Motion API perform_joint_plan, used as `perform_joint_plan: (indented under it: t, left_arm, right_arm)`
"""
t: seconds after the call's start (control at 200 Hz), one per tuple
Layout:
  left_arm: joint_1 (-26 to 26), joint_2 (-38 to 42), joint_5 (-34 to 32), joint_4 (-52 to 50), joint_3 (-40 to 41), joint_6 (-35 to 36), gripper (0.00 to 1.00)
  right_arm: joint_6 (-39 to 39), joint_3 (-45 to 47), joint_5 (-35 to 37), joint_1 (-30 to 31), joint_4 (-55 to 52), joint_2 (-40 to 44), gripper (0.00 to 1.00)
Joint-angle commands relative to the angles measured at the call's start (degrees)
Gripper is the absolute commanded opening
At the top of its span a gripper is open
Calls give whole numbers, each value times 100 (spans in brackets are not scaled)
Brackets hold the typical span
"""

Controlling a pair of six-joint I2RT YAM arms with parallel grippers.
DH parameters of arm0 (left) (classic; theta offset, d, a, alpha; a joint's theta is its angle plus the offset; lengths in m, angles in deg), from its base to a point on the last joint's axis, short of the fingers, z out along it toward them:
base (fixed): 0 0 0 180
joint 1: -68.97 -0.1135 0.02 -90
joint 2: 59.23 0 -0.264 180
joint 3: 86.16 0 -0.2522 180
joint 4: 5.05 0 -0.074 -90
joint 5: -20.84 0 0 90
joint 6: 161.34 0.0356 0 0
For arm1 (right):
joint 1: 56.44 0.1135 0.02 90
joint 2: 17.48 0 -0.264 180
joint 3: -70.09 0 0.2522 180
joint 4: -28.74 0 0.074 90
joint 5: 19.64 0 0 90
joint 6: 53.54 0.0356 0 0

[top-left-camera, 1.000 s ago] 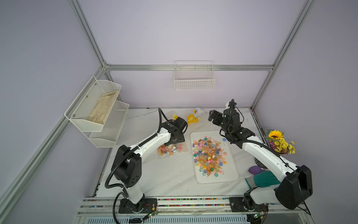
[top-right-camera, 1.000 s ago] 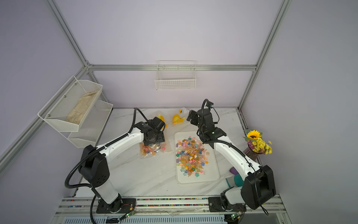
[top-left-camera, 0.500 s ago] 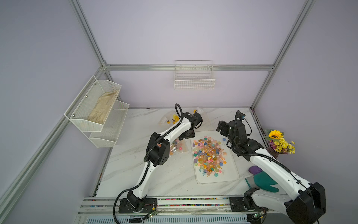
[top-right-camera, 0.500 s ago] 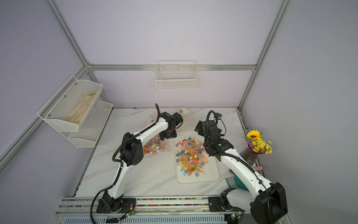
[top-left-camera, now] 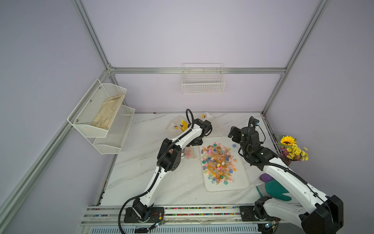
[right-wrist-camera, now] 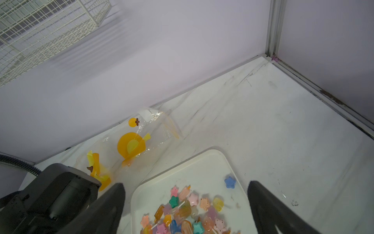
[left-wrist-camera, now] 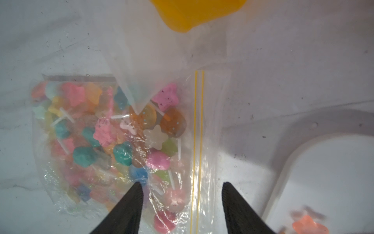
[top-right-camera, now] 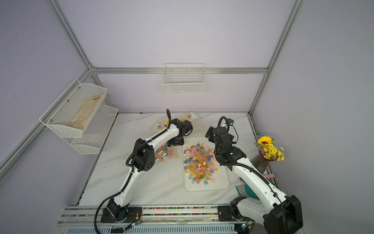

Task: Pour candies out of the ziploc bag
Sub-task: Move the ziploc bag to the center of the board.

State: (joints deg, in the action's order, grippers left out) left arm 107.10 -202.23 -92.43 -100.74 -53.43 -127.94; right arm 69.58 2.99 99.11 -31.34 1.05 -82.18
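Reading the table (top-left-camera: 141, 172) as a clock with twelve at the back wall, a wire shelf (top-left-camera: 101, 121) hung off the wall out past nine o'clock, with a pale cloth (top-left-camera: 108, 113) in its upper tier. A wall basket (top-left-camera: 203, 81) hung high at twelve. Just toward nine from the table's centre lay the ziploc bag (left-wrist-camera: 208, 121), flat on the marble, with a portion of the candies (left-wrist-camera: 121, 154) inside it, bunched away from the yellow zip line. The left gripper (left-wrist-camera: 182, 184) hovered over the bag's mouth with its fingers apart: one was above the filled part and one beyond the zip line, with nothing clamped; whether they touched the plastic could not be told. Toward twelve, a printed bag (right-wrist-camera: 131, 145) with yellow shapes lay crumpled near the back wall. Just toward three from centre sat the white tray (top-left-camera: 228, 185), beside the ziploc bag, carrying a loose heap (top-left-camera: 219, 162) of candies. The right gripper (right-wrist-camera: 186, 184) hung above the tray's twelve o'clock end, spread wide and holding nothing. At three o'clock, by the edge, stood a bouquet (top-left-camera: 292, 149), and near five o'clock lay a teal glove (top-left-camera: 277, 190)
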Motion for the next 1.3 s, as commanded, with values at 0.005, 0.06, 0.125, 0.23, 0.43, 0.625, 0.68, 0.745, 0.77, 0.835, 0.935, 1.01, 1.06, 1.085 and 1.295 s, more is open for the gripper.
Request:
perform_joint_plan:
  t: [0.005,0.06,0.125,0.23,0.43,0.625,0.68,0.745,0.77,0.835,0.935,1.01,1.06,1.085,1.295]
  left_arm:
    - [-1,-108,-346,-68,-471,312,61]
    - [10,-156,-354,-40,-523,406,61]
    - [27,-216,-371,-3,-572,536,61]
    - [87,-266,-451,71,-612,712,61]
    - [151,-352,-639,109,-584,965,58]
    - [185,-347,-809,82,-476,1032,53]
    - [186,-338,-854,73,-467,1032,52]
    - [186,-342,-872,79,-448,1036,50]
    - [190,-347,-888,76,-432,1029,50]
    - [195,-360,-890,73,-408,1031,50]
    - [194,-396,-875,72,-395,1019,50]
    - [202,-426,-847,76,-395,1002,50]
    - [203,-435,-858,74,-394,1002,49]
    - [204,-443,-864,74,-394,1002,49]
    - [203,-479,-894,63,-386,1018,46]
  right_arm:
    - [-41,17,109,-11,54,46,97]
    - [-35,17,99,-10,57,37,97]
    - [-34,8,88,-13,65,24,97]
    - [-41,0,95,-13,55,6,97]
    - [-43,-27,104,-8,49,13,97]
    - [-52,-35,96,-11,47,28,97]
    - [-51,-34,95,-12,43,35,97]
    - [-52,-32,95,-9,44,41,97]
    - [-52,-44,95,-7,47,43,97]
    - [-52,-50,86,-6,48,55,97]
    - [-51,-47,69,-9,49,66,97]
    - [-52,-45,69,-9,47,69,97]
    - [-52,-45,69,-7,46,65,97]
    - [-52,-43,69,-14,41,68,97]
    - [-52,-36,75,-8,52,90,97]
